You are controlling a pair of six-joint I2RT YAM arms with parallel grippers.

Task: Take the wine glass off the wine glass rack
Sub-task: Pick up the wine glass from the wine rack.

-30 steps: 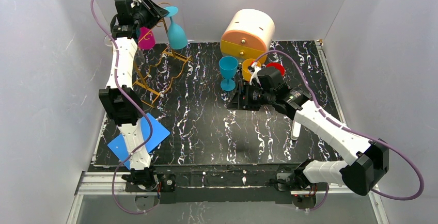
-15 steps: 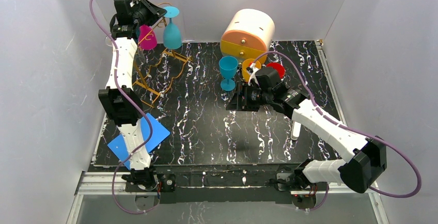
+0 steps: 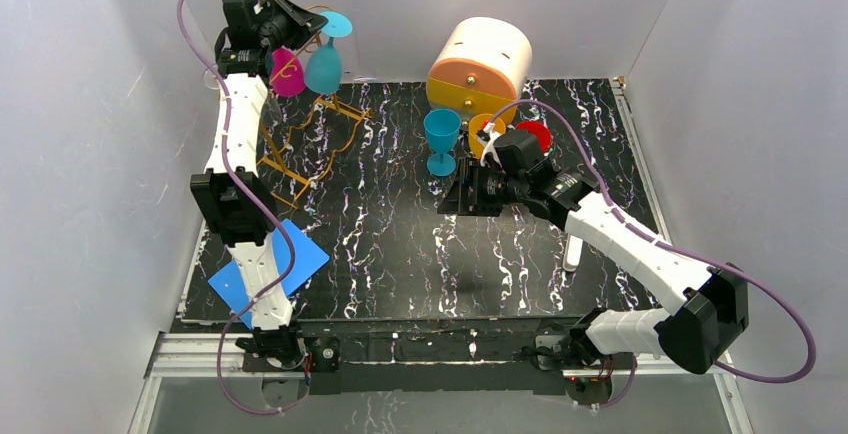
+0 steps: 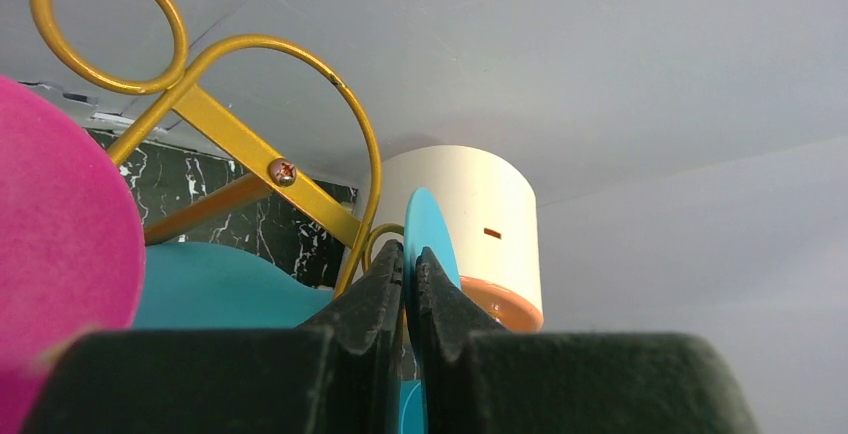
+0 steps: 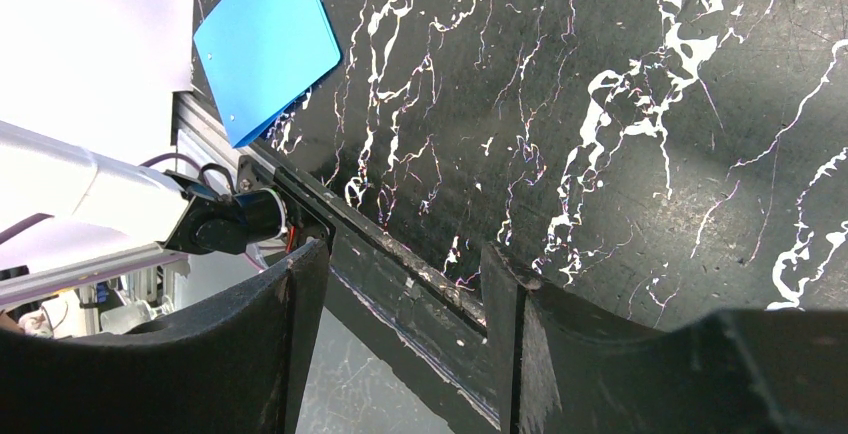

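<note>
The wine glass (image 3: pixel 322 67), hanging on the wine glass rack (image 4: pixel 300 189), is pinched at its foot by the closed left claw (image 4: pixel 410 279); the right claw (image 5: pixel 405 269) is held spread wide, empty.

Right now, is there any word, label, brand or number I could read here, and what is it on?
None. The round cream-and-orange drawer box shows only a small orange mark, not lettering; the gold wire wine glass rack, turquoise wine glass and flat blue folder carry no legible marks.
</note>
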